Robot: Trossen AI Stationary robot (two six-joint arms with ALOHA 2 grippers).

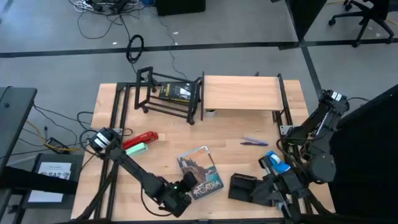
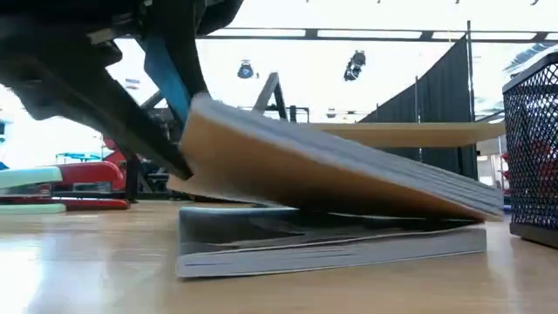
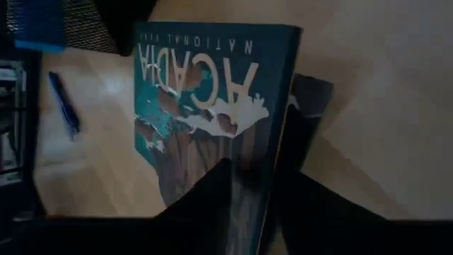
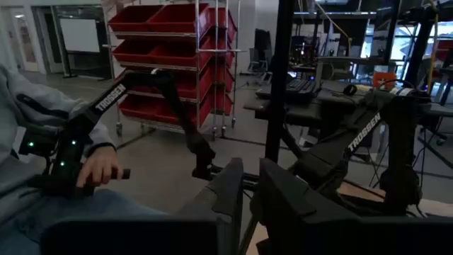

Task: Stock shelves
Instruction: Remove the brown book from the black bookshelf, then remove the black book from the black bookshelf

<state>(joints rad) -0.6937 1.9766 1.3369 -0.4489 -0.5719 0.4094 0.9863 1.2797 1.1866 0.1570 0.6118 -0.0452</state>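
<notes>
A book titled ACADIA (image 1: 200, 171) (image 3: 205, 106) lies near the table's front edge, tilted, on top of a second book (image 2: 331, 244) (image 3: 311, 99). My left gripper (image 1: 185, 186) (image 3: 255, 198) is shut on its left edge. The black tube-frame rack (image 1: 168, 93) stands at the back left with a dark and yellow book (image 1: 177, 92) inside it. The wood-topped shelf (image 1: 242, 93) stands right of the rack. My right gripper (image 1: 264, 186) (image 4: 249, 184) waits at the front right, fingers close together and holding nothing. My left gripper pinches the ACADIA book's left edge (image 3: 248, 166) through its thickness, one finger on the cover and one underneath. The fingers come slanting from the table's near left side. That edge (image 2: 196, 109) is raised; the right edge (image 2: 471, 205) rests on the lower book.
A red stapler (image 1: 140, 139) and a green item (image 1: 135, 148) lie at the left. Pens (image 1: 255, 141) lie at centre right. A black mesh tray (image 1: 239, 185) (image 2: 532, 157) stands just right of the books. In the right wrist view a person sits beyond the table (image 4: 42, 142).
</notes>
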